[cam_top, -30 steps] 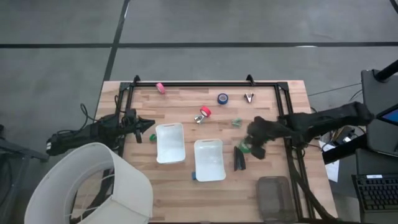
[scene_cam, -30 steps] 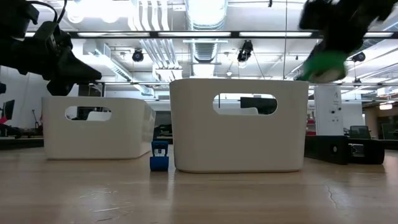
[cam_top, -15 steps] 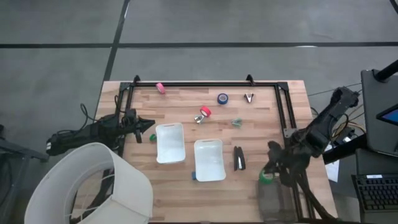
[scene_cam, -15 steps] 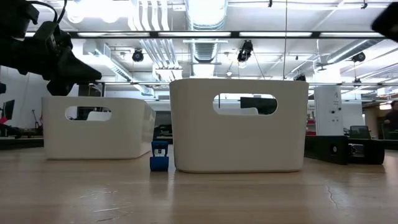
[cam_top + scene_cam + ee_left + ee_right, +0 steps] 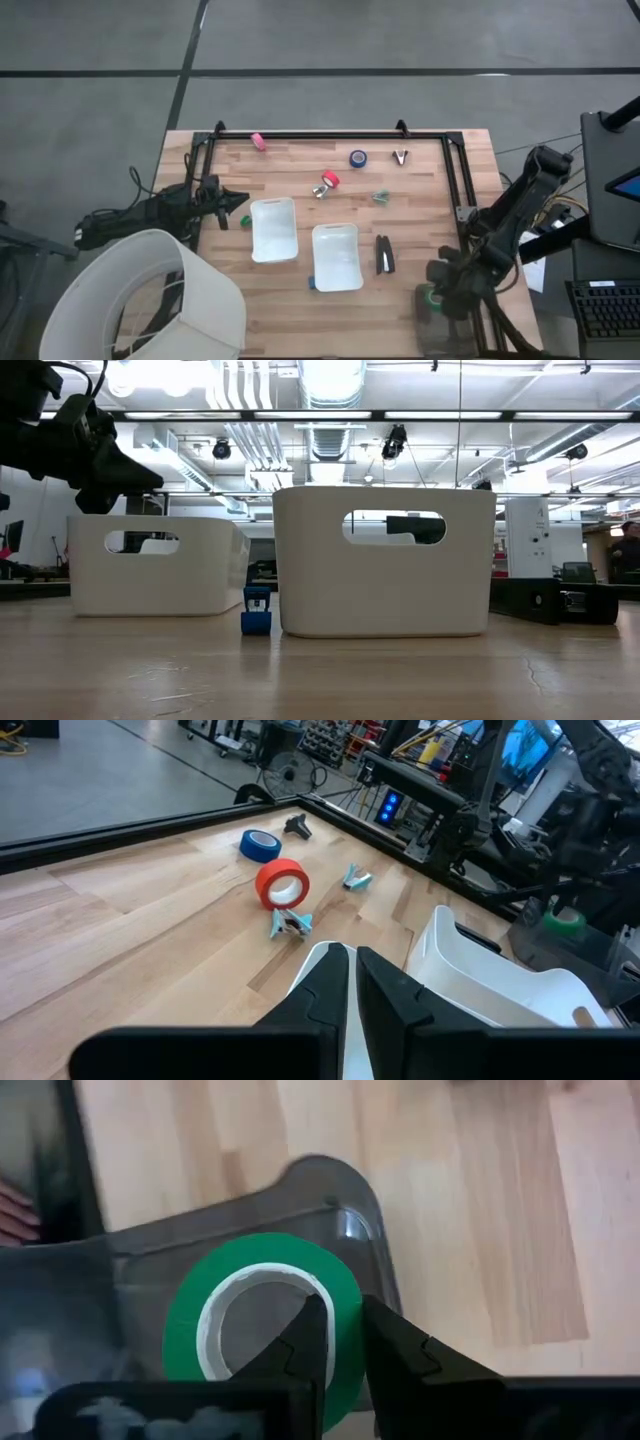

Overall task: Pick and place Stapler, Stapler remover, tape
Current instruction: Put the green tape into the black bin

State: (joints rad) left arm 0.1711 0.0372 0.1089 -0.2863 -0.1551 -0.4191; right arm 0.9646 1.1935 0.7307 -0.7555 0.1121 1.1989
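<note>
My right gripper is shut on the green tape roll above a dark see-through bin at the table's near right corner. The slim black stapler lies flat to the right of the nearer white tray. The red tape and blue tape rest on the far half of the table. A small dark claw-shaped piece lies to the right of the blue roll. My left gripper waits shut at the table's left side, beside the farther white tray. My right gripper holds the green tape roll by its ring wall, with one finger inside the hole and the other outside. The fingers point down from above. The roll lies flat in the hold, lifted clear above the bin.
Small clips lie near the red roll and to its right. A pink piece sits by the far rail and a blue piece by the near tray. A white lampshade covers the near left corner. Black frame rails border the table.
My right gripper has carried the green tape from beside the stapler toward the table's near right corner, where it now stands over the dark bin. It has left the low view. The stapler has stayed where it was.
</note>
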